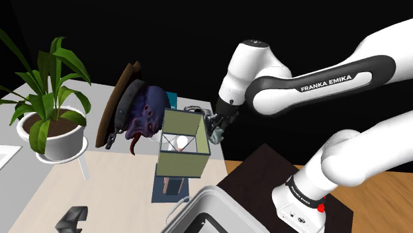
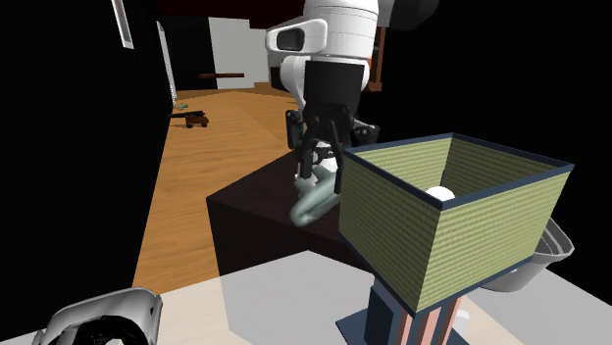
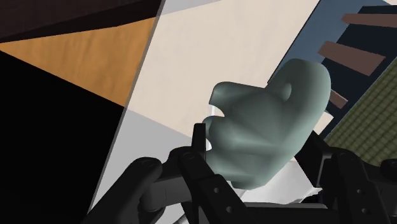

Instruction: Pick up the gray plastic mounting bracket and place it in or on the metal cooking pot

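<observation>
My black gripper hangs above the edge of the table, shut on the gray-green mounting bracket. The bracket is a rounded, lumpy piece with a small hole near its far end; the fingers clasp its near end and it sticks out beyond them. In the shoulder view the gripper and bracket sit just right of a lamp shade. A pale grey pot with a side handle stands by the dark stand at the bottom middle; a grey vessel behind the lamp may be the same one.
A lamp with a square olive-green shade stands close beside the gripper. Farther back are a purple tentacled figure, a brown round board and a potted plant. A black object lies near the beige table's front edge.
</observation>
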